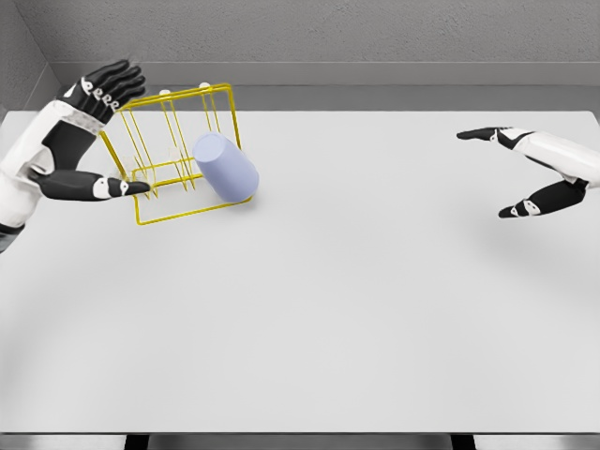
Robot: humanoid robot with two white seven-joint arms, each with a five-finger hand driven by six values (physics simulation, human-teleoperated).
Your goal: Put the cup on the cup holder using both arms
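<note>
A pale lavender cup (226, 167) rests tilted inside the yellow wire cup holder (150, 214), at the rack's right side, on the white table. My left hand (98, 131) is open just left of the rack, its thumb touching the rack's left front wires and its fingers spread above the rack's back left corner. It holds nothing. My right hand (506, 173) is open far to the right, fingers spread, well away from cup and rack.
The white table (328, 309) spreads wide in front and to the right of the rack. A grey wall runs behind the table's far edge, close behind the rack.
</note>
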